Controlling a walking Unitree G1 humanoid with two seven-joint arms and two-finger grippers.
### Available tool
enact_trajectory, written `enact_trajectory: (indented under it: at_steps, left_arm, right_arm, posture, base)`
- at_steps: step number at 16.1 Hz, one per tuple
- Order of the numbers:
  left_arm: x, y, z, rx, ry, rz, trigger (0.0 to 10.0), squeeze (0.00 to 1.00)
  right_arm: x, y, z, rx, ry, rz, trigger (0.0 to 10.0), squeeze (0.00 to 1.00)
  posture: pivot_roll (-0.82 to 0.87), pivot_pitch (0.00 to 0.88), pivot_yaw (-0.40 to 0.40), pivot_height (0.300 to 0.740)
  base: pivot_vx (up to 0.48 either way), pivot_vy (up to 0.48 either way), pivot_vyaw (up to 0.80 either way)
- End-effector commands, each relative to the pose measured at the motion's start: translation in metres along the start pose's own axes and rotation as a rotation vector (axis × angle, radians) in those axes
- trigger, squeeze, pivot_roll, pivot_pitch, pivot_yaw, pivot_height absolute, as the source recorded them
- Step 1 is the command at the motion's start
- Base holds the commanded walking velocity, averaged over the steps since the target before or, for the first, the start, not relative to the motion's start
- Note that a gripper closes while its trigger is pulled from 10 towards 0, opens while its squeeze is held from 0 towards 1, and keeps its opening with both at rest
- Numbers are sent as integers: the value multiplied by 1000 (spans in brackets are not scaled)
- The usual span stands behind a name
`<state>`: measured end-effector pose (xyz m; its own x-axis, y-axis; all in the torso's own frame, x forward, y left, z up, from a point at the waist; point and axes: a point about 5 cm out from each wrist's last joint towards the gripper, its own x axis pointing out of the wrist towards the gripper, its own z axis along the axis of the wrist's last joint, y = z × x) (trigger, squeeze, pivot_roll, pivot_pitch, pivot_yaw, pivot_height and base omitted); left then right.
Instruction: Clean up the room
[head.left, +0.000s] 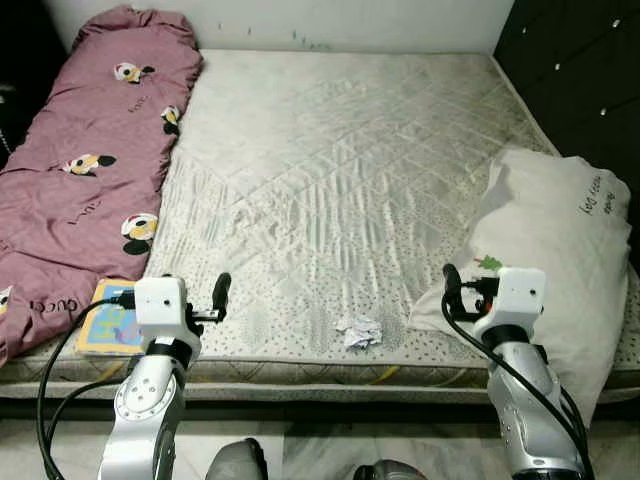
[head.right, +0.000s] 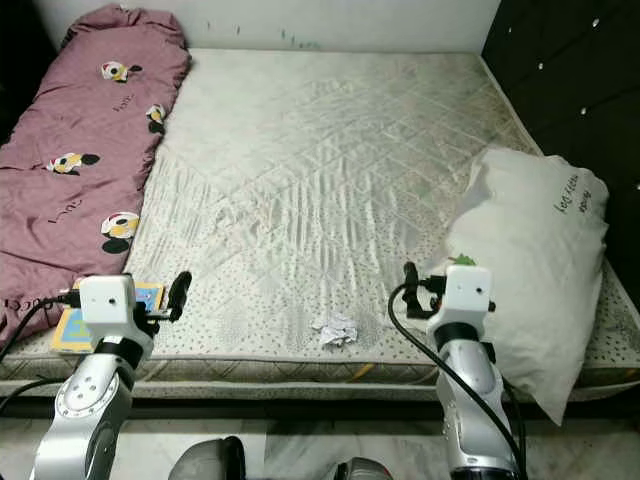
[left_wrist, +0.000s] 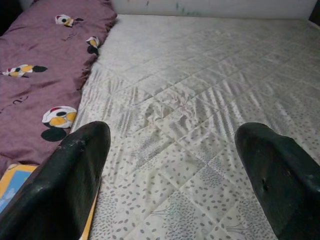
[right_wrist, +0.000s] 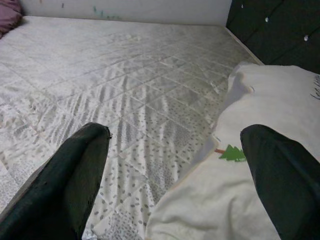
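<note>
— Status of my hands?
— Left hand (left_wrist: 172, 165) open, empty, lower left of frame; right hand (right_wrist: 175, 170) open, lower right, above the white pillow (head.left: 560, 250).
— Items on the bed (head.left: 330, 160)?
— Crumpled paper (head.left: 358, 331) bottom centre, near mattress edge; pink quilt (head.left: 80, 170) upper left; a book (head.left: 108, 320) beside it.

Bare mattress (head.left: 340, 160) middle lies between quilt (head.left: 80, 170) and pillow (head.left: 560, 250).
</note>
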<state>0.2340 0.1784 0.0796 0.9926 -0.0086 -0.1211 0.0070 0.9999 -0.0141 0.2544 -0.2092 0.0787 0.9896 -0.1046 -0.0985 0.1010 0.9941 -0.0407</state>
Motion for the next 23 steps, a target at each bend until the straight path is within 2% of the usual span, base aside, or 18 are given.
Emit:
enact_trajectory:
  at_steps: [1, 8, 16, 23]
  left_arm:
    - [0, 0, 4, 32, -19, -8, 10000, 0]
    - [4, -1, 6, 47, -26, -24, 10000, 0]
    - [8, 0, 8, 55, -30, 3, 10000, 0]
    - [10, 0, 10, 49, -43, 22, 10000, 0]
  right_arm:
    - [-1, -3, 5, 6, -19, -10, 10000, 0]
    - [1, 0, 7, 22, -22, 8, 10000, 0]
    - [3, 1, 9, 31, -31, 29, 10000, 0]
    - [3, 2, 10, 34, -35, 42, 10000, 0]
  posture:
    - [23, 70, -29, 740]
    - [19, 82, -26, 740]
    - [15, 88, -27, 658]
    - [14, 92, -32, 658]
  base:
    - [0, 0, 0]
    - [0, 0, 0]
    - [0, 0, 0]
    - [0, 0, 0]
